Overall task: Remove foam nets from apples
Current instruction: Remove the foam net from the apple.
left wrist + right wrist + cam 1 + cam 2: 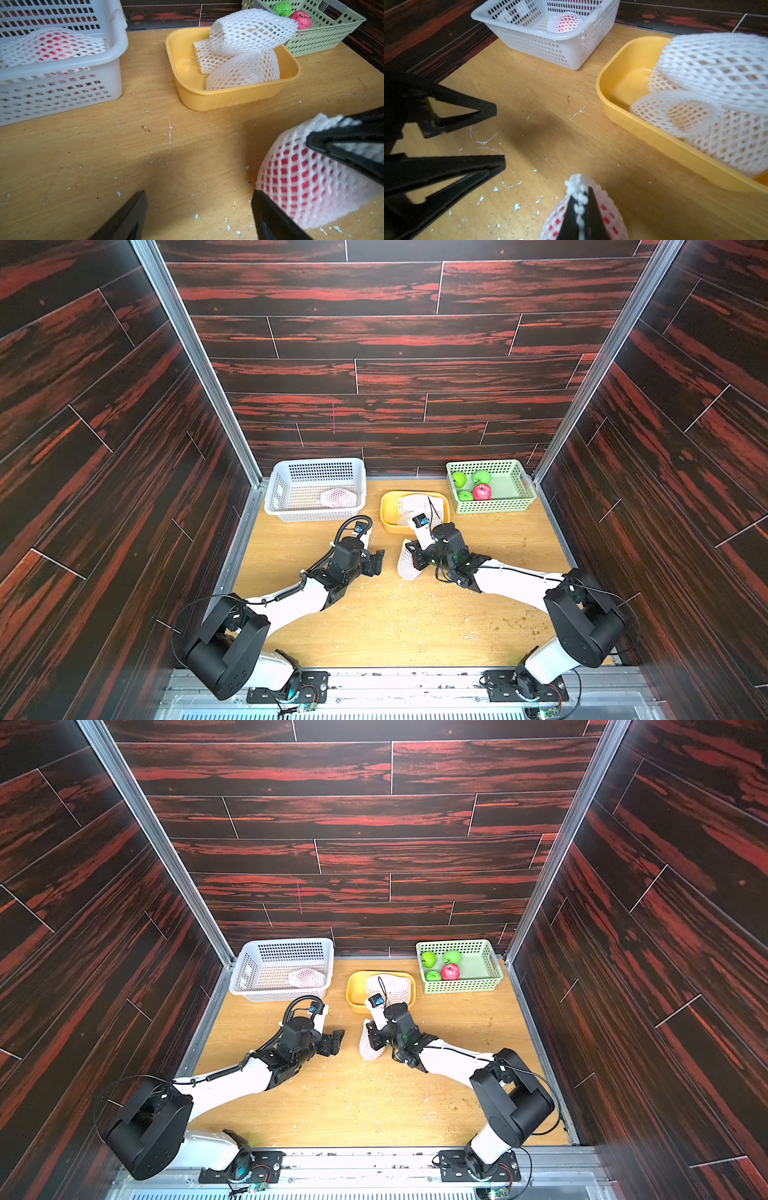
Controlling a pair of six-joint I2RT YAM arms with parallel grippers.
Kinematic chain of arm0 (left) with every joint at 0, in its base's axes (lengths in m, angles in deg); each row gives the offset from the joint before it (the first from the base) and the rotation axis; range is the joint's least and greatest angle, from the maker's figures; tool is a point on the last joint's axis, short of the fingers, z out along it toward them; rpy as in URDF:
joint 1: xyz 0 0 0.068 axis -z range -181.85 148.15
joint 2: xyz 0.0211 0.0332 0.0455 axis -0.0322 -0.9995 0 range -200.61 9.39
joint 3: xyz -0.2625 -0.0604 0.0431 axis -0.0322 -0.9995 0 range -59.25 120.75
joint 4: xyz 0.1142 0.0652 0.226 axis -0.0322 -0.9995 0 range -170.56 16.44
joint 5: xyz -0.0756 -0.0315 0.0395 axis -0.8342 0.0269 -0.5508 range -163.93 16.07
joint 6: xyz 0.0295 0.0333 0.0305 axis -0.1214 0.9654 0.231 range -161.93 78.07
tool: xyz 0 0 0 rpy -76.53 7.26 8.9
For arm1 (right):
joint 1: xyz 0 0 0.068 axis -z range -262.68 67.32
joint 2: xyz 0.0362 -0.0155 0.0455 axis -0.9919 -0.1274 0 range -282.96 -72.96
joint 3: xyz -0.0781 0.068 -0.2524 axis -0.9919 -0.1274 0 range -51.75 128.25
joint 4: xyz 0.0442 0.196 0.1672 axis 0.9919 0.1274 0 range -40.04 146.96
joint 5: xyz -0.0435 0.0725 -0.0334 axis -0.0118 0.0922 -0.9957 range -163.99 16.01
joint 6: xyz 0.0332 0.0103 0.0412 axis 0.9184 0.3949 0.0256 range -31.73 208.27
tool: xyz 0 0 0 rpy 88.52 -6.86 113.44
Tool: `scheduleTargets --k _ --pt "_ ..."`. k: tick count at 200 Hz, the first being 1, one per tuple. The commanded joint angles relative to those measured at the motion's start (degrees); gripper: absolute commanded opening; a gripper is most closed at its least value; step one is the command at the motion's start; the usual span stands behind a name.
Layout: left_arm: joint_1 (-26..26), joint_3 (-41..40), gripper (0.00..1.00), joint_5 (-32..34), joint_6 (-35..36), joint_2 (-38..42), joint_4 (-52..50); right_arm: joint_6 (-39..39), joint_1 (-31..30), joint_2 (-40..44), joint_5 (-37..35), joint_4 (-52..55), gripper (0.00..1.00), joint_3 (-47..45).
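Observation:
A red apple inside a white foam net (405, 570) (299, 178) stands on the wooden table between my two arms. My right gripper (580, 193) (412, 556) is shut on the bunched top of that net. My left gripper (198, 192) (379, 562) is open just left of the netted apple, one finger close beside the net, nothing between its fingers. Another netted red apple (338, 497) lies in the white basket (316, 462). Several empty foam nets (415, 504) (245, 47) are piled in the yellow tray (386, 512). Bare apples, three green (482, 477) and one red (482, 492), sit in the green basket (524, 489).
The three containers line the table's back edge: white basket left, yellow tray middle, green basket right. Small white foam crumbs (195, 217) are scattered over the tabletop. Dark wood-patterned walls close in on both sides and behind.

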Motion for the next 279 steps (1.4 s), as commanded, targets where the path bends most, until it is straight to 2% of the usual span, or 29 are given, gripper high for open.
scheduleTargets --k 1,42,50,88,121,152,181,248,279 --pt "-0.11 -0.06 0.84 0.09 -0.38 -0.93 1.36 -1.05 -0.68 -1.78 0.73 3.00 0.00 3.11" --pt "-0.18 0.23 0.84 0.01 -0.13 -1.03 0.87 -0.38 -0.67 -3.62 1.49 0.66 0.00 2.04" --pt "-0.17 0.13 0.84 0.19 -0.16 -1.12 0.92 -0.34 -0.64 -3.54 1.53 0.18 0.10 1.68" --pt "-0.12 0.46 0.85 0.11 -0.34 -1.31 0.92 -1.12 -0.66 -3.53 3.20 -1.39 0.39 0.75" --pt "-0.12 0.56 0.85 0.49 -0.21 -1.16 0.40 -0.70 -0.56 -0.14 2.26 -1.54 0.61 -0.30" --pt "-0.11 0.57 0.85 0.46 0.00 -1.15 0.48 -0.76 0.66 3.05 2.93 -2.24 0.72 -1.69" --pt "-0.10 0.76 0.85 0.02 0.07 -1.21 0.57 -3.69 0.90 0.29 4.78 -2.80 0.83 -2.14" --pt "-0.12 0.18 0.85 -0.16 -0.36 -0.90 1.01 -5.39 0.88 -5.87 5.12 -6.88 0.84 -2.82" --pt "-0.11 0.38 0.85 -0.31 -0.30 -1.16 0.92 -5.63 0.86 -7.72 4.26 -7.48 0.73 -2.22"
